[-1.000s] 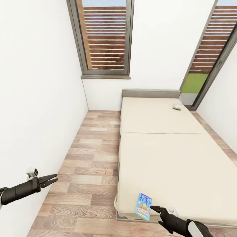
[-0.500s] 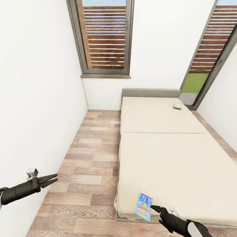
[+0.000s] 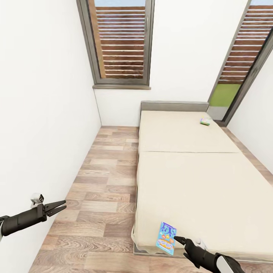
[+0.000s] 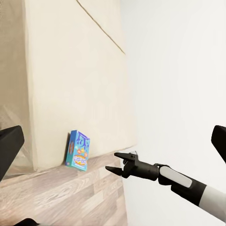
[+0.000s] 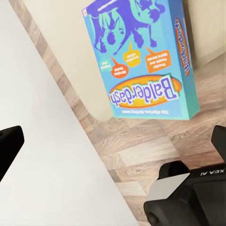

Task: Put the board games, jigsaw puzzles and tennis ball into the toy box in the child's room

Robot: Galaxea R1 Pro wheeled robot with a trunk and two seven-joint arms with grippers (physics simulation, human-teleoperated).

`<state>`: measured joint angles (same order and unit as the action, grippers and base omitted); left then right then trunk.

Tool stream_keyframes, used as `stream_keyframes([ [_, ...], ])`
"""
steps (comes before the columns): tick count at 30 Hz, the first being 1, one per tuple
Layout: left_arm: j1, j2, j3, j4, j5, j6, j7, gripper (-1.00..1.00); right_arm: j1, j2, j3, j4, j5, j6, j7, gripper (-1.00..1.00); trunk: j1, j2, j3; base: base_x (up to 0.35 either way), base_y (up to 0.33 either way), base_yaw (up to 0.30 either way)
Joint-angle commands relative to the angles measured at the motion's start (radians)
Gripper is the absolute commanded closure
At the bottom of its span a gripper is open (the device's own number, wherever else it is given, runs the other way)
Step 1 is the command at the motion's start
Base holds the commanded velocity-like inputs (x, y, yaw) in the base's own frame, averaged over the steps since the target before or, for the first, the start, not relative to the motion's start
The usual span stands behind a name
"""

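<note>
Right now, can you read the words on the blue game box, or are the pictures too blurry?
In the right wrist view the blue board game is sharp and evenly lit; its title shows upside down and reads "Balderdash". In the head view the same box is too small to read, and the walls look straight. In the left wrist view its print is soft.

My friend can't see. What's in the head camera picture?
A blue board game sits at the near corner of a big beige bed, with the right claw right beside it. Another small game lies far up the bed, and the left claw hangs open over the wooden floor.
</note>
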<state>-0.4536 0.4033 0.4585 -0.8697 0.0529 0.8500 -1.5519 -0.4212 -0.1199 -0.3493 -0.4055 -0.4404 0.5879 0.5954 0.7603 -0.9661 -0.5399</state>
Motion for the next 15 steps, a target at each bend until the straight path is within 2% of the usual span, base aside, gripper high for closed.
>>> stream_keyframes([
  [1,0.0,0.0,0.0,0.0,-0.001,0.011,-0.004,-1.0,-0.001,0.0,-0.005,0.0,-0.002,0.007,0.001,-1.0,0.004,-0.008,-0.004,0.0,0.0,0.0],
  [15,0.0,0.0,0.0,0.0,-0.001,0.011,-0.004,-1.0,-0.001,0.0,-0.005,0.0,-0.001,0.013,0.003,-1.0,0.058,-0.106,-0.048,0.0,0.0,0.0],
])
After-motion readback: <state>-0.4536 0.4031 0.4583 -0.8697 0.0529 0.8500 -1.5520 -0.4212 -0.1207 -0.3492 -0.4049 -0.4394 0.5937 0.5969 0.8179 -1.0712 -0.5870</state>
